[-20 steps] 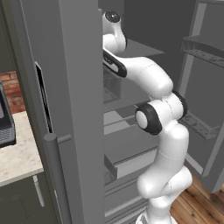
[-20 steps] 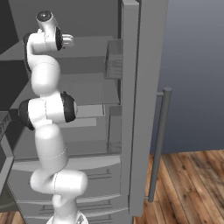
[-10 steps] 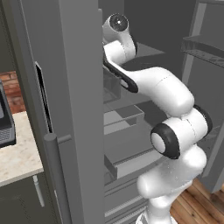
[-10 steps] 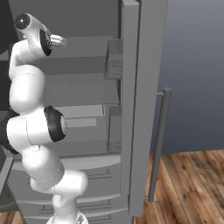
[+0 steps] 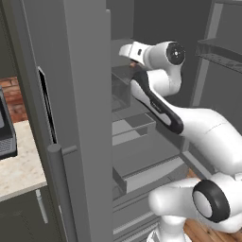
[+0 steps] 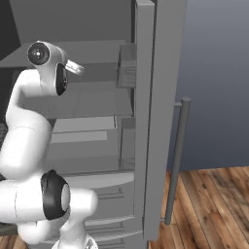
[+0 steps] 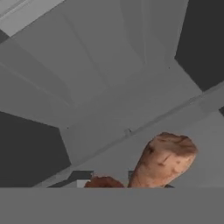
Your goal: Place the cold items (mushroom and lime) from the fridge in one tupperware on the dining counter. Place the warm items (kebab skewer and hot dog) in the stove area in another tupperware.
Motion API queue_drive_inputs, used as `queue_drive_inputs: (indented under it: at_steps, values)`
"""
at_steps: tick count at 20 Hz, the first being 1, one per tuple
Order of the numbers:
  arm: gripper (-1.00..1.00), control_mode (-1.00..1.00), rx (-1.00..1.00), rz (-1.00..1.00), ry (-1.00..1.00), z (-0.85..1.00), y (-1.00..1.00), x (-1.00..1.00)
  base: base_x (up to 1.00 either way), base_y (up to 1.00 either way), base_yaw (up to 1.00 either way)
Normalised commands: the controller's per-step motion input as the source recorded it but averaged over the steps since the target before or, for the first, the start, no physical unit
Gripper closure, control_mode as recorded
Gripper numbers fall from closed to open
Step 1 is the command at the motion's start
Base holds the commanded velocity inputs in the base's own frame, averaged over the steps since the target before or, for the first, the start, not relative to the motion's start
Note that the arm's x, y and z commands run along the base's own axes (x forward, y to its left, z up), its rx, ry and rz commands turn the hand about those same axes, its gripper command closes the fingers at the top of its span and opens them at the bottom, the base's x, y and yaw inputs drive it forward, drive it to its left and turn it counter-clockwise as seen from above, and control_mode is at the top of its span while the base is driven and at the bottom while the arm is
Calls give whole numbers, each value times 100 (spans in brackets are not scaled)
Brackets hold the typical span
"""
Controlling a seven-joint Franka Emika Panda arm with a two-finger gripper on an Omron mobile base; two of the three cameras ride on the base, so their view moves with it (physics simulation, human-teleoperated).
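Closest to the hand camera is the mushroom [image 7: 164,159], a tan, brown-flecked lump rising from the bottom edge with fridge shelving well behind it. It seems to hang free of any shelf, so I'd judge the gripper [image 5: 125,50] has its jaws drawn most of the way in and pinched on it, though the fingertips themselves are hidden. A second brown patch [image 7: 103,181] sits just beside it at the bottom edge; I can't tell what it is.

The hand is up inside the fridge [image 5: 85,94], between its 2 open doors and above the glass shelf [image 5: 142,124].

What could go wrong:
- The hold looks low on the mushroom. A quick swing out could let it twist or slip, and it would fall onto the shelves or roll to the back.
- The elbow is folded tightly in the opening. Pulling back carelessly could knock the forearm or the mushroom against a door edge or the door bin [image 6: 127,65].

The views differ. The hand view gives the mushroom and nothing about clearance. The left base view shows the arm bent in front of the shelves, plus a corner of counter [image 5: 19,165] beyond the door. The right base view shows the door handle [image 6: 177,155], the wooden floor [image 6: 209,204] and the gap beside the gripper [image 6: 78,68].
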Motion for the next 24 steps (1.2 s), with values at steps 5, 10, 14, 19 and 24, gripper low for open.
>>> queue_drive_inputs:
  at_steps: [5,10,14,19,24]
  values:
    - [100,-100,1,0,22,8,-9,-100,0,0,0]
    - [100,-100,0,0,20,-14,-2,-100,0,0,0]
    - [100,-100,0,0,1,-96,-42,-100,0,0,0]
    - [100,-100,0,0,-2,-100,-59,-100,0,0,0]
    - [100,-100,0,0,0,-79,-23,-100,0,0,0]
